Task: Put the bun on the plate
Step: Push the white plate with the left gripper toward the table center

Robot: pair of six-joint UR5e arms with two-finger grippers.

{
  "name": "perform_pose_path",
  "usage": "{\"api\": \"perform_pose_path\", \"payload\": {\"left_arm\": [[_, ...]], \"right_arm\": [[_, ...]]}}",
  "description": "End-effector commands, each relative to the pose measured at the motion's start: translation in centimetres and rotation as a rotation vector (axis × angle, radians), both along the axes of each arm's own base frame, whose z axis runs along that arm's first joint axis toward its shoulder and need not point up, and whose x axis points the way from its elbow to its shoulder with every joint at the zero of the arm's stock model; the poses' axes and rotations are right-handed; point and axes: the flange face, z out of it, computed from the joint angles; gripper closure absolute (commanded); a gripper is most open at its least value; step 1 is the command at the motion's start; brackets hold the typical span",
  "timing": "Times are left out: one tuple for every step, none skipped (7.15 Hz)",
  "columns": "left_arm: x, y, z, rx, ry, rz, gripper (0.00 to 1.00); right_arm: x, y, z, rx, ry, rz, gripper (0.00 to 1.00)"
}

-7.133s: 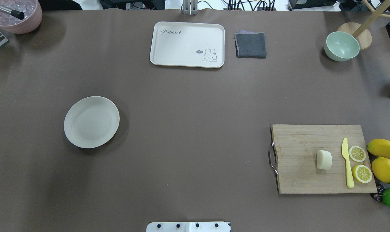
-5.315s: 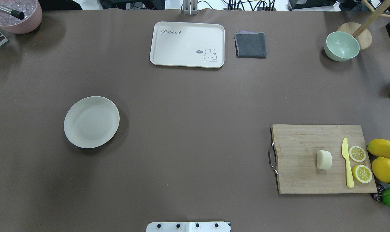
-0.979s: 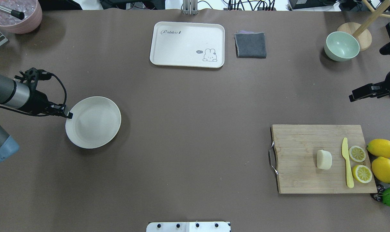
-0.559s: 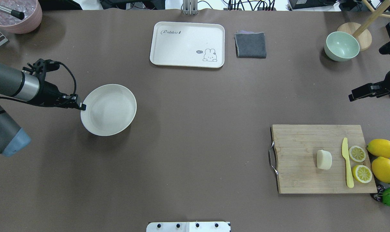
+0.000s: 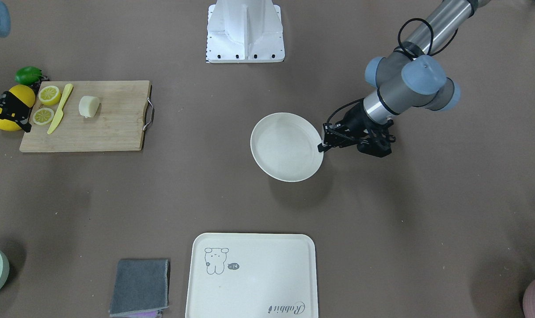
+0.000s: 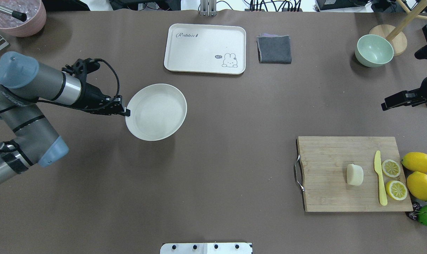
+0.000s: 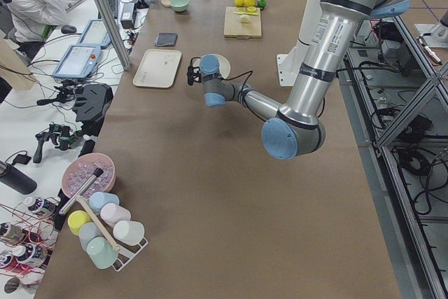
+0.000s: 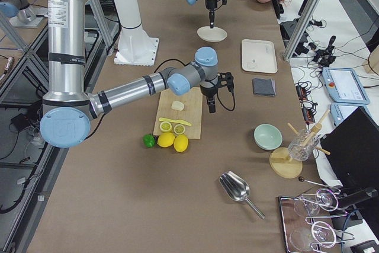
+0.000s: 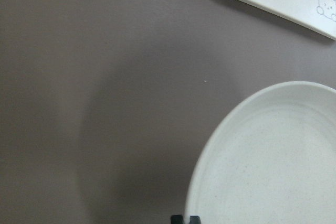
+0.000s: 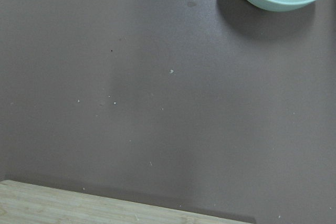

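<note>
Pinching the rim of the round off-white shallow plate (image 6: 157, 113), the left end effector (image 6: 126, 112) is clamped on it. From the offset shadow, the plate is judged to be raised above the brown worktop (image 6: 217, 158). The small pale cream bun (image 6: 354, 174) lies ungrasped on the wooden cutting board (image 6: 326, 183), well apart from the plate. The right end effector (image 6: 385, 106) is seen beyond the board, and it is wide open. Picking up and placing the bun are judged to be left undone.
</note>
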Motion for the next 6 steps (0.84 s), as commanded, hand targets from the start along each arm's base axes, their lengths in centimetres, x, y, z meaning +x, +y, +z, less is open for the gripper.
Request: {"api": "perform_pose_path", "payload": {"left_arm": [[4.4,2.7,-5.2,-0.027,-0.060,-0.011,1.00],[7.0,5.5,-5.8,-0.031,-0.110,-0.002,1.00],[8.9,7.3,-5.5,-0.014,-0.129,-0.015,1.00],[9.4,7.7,-5.1,-0.013,-0.137,-0.014,1.00],[9.6,7.9,-5.0,-0.010,-0.141,-0.016,1.00],[9.6,7.9,-5.0,-0.010,-0.141,-0.016,1.00]], "right_arm": [[0.0,0.1,-0.1,0.000,-0.002,0.002,0.00],[0.1,0.1,-0.2,-0.003,-0.003,0.007,0.00],[0.0,0.1,-0.1,-0.007,-0.003,0.009,0.00],[0.1,0.1,-0.2,-0.006,-0.004,0.009,0.00],[0.1,0.1,-0.3,-0.004,-0.004,0.009,0.00],[0.1,0.2,-0.3,-0.005,-0.005,0.010,0.00]]}}
